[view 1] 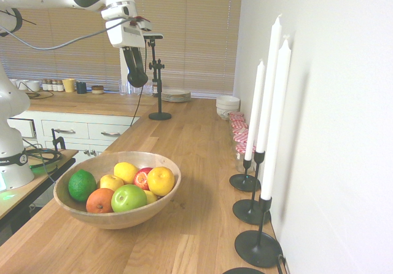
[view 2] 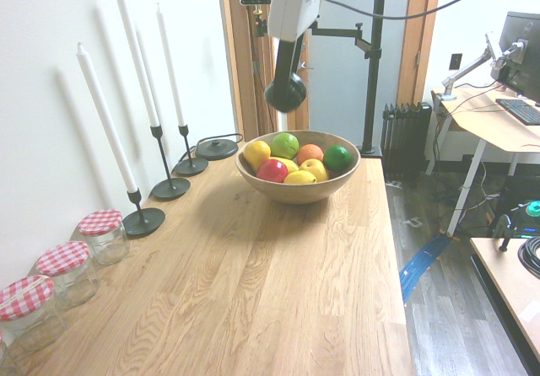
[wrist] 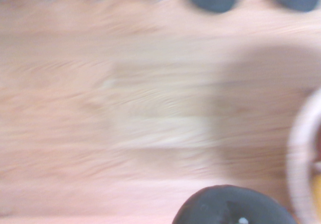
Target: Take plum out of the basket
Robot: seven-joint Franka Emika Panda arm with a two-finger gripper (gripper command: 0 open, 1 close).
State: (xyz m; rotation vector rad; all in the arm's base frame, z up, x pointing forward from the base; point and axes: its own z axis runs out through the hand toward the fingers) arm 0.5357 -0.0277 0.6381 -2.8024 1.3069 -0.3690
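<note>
Dark plum (view 2: 286, 94) pinched in tool (view 2: 286, 89) above wooden basket (view 2: 297, 190), wrist view blurred, plum cut off

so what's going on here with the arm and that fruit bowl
The robot arm's hand hangs high above the wooden counter, shut on a dark round plum. The basket sits below with the rest of the fruit, including a green apple, a lime and an orange. So the plum is out but not set down yet.

Smooth wooden basket (view 1: 156, 199), glossy plum (view 2: 286, 94)
</note>
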